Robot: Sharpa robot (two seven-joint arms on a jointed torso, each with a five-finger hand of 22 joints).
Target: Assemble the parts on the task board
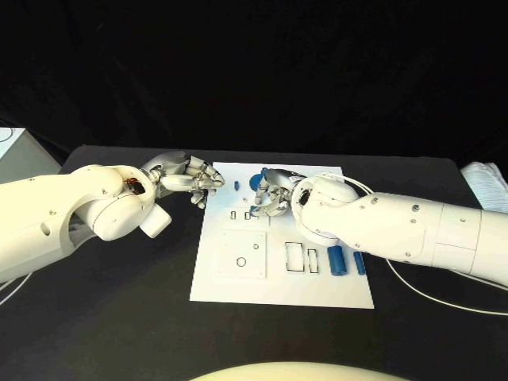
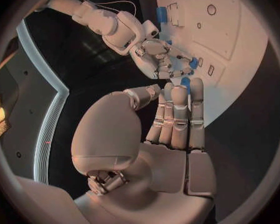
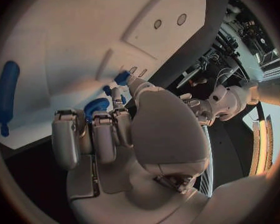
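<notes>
The white task board (image 1: 279, 286) lies mid-table. My right hand (image 1: 272, 190) hovers over its far middle, fingertips pinching a small blue part; a rounded blue part (image 3: 96, 106) lies on the board behind the hand. My left hand (image 1: 188, 179) is at the board's far left edge and holds nothing. Its fingers (image 2: 177, 109) are stretched out side by side, with the thumb apart. A small blue part (image 1: 237, 184) stands on the board just past their tips (image 2: 185, 81). Two long blue parts (image 1: 336, 260) (image 1: 359, 262) lie at the board's near right.
The board has a raised square panel (image 1: 241, 255) with small holes and rectangular slots (image 1: 294, 255) beside it. A pale box (image 1: 2, 152) sits at the far left of the table, a white object (image 1: 490, 179) at the far right. A cable (image 1: 437, 295) trails under the right arm.
</notes>
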